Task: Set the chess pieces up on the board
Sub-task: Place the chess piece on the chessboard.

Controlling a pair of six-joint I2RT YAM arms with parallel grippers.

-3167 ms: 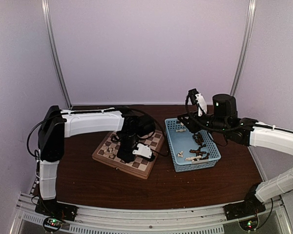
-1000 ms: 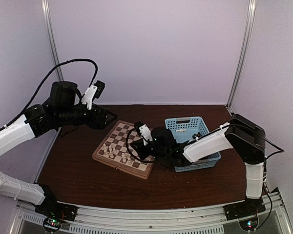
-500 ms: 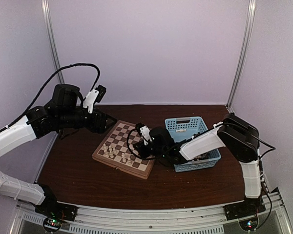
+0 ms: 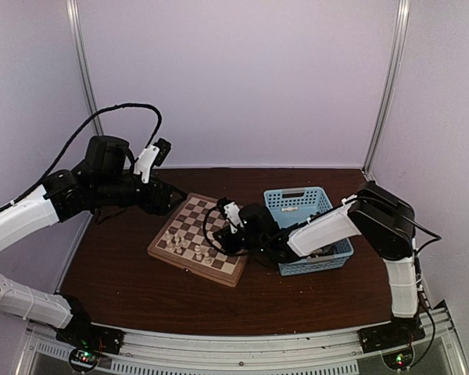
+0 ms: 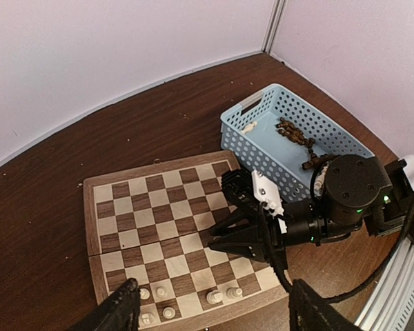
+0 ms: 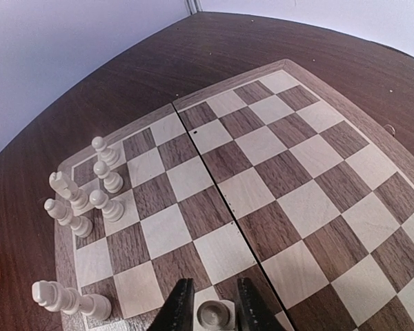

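Note:
The board [image 4: 189, 216] lies at the table's middle, with several cream chess pieces [image 4: 186, 248] standing along its near-left edge. My right gripper [image 4: 217, 241] hangs low over the board's near side. In the right wrist view its fingers [image 6: 181, 303] flank a cream piece [image 6: 214, 316] standing on a square, with a thin gap on each side, so the right gripper [image 6: 212, 289] is narrowly open. More cream pieces [image 6: 90, 200] cluster at the corner. My left gripper [image 4: 176, 199] hovers open beyond the board's far-left corner, holding nothing [image 5: 212, 298].
A light-blue basket [image 4: 305, 203] stands right of the board, with dark pieces [image 5: 293, 131] and a cream one [image 5: 248, 126] inside. The right arm's forearm [image 4: 320, 230] crosses in front of the basket. Booth walls close in on all sides.
Earlier the left arm was on the board and the right over the basket; the left has lifted away and the right has come to the board. Its fingers have just eased apart.

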